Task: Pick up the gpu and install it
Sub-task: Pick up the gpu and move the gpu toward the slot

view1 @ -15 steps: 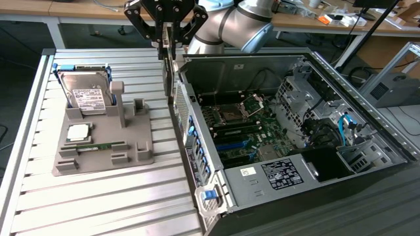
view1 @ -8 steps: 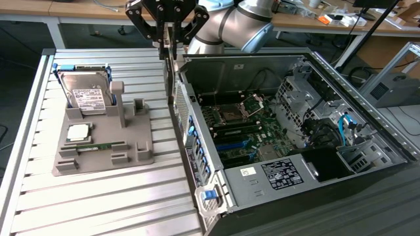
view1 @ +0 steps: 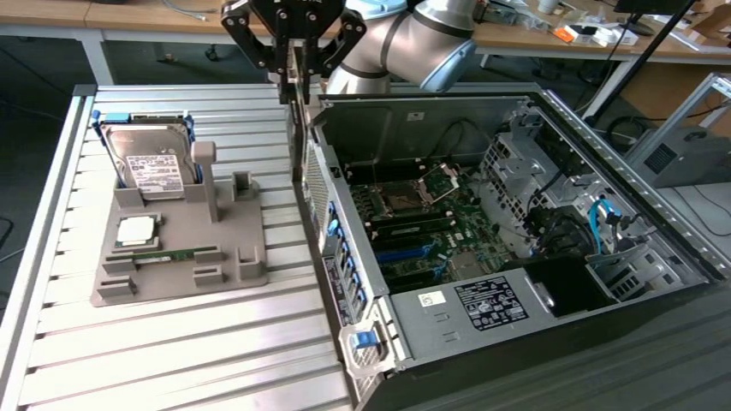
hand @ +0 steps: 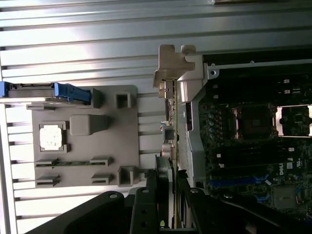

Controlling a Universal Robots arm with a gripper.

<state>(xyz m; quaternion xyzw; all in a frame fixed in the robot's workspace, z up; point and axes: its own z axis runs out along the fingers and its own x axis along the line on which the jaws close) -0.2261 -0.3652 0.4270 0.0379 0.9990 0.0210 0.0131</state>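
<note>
Overhead, the gripper (view1: 294, 75) clamps the gpu (view1: 298, 128), hanging edge-on just beside the top edge of the case (view1: 457, 321). Slatted table (view1: 171, 342) spreads toward the exterior view's left.

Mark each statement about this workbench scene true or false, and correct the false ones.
1. The jaws are clamped on the gpu. True.
2. The gpu is seated on the motherboard. False: it hangs upright in the jaws at the edge of the computer case, not plugged in.
3. The hard drive lies inside the computer case. False: it stands in the grey holder on the table beside the case.
4. The computer case is open, with its motherboard in plain sight. True.
5. A green RAM stick lies in the grey holder. True.
</note>
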